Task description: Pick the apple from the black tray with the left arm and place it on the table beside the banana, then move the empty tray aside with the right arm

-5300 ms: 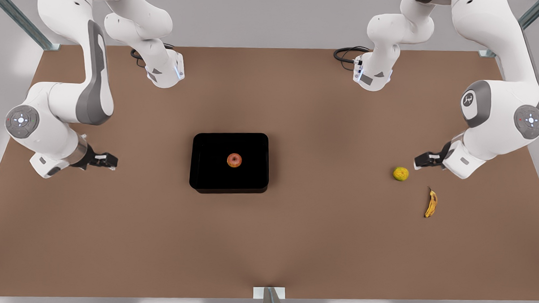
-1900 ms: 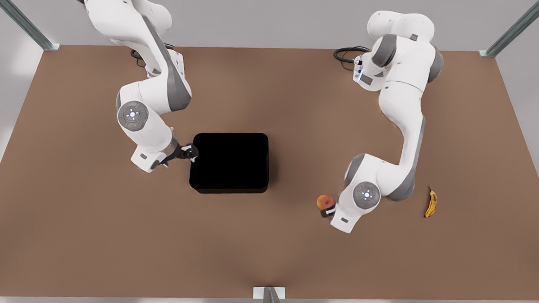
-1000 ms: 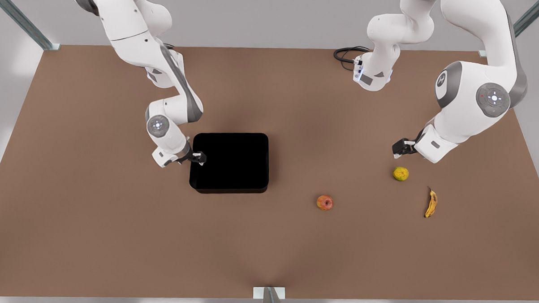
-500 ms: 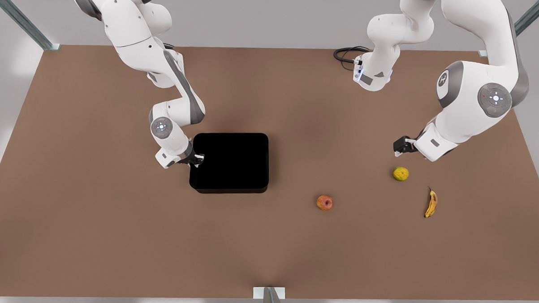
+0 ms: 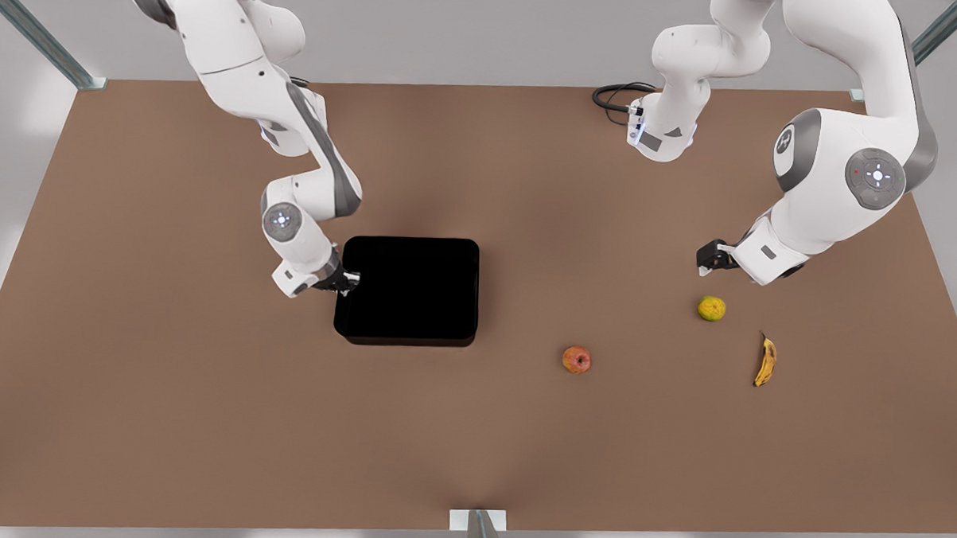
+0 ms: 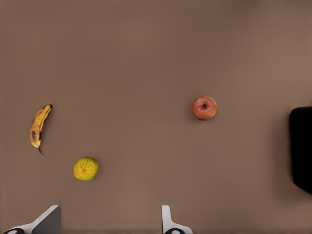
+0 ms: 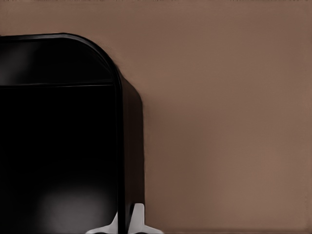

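Observation:
The black tray (image 5: 408, 290) lies empty at mid-table. My right gripper (image 5: 349, 280) is at its wall on the front view's left. In the right wrist view its fingertips (image 7: 139, 217) pinch that wall of the tray (image 7: 58, 146), one inside and one outside. The apple (image 5: 576, 359) rests on the bare table (image 5: 203, 419), between the tray and the banana (image 5: 766, 360). My left gripper (image 5: 703, 265) hovers open above the table, behind the fruit, holding nothing. From the left wrist I see the apple (image 6: 204, 107), the banana (image 6: 39, 126) and the tray's edge (image 6: 302, 146).
A round yellow-green fruit (image 5: 711, 308) lies just under the left gripper, between the apple and the banana; it appears in the left wrist view too (image 6: 86, 168). A black cable (image 5: 612, 94) coils at the far edge. Metal posts stand at the table's corners.
The apple went from the tray to the table, and the left arm drew back behind the fruit. The right gripper reached the tray's wall; the tray has just shifted slightly.

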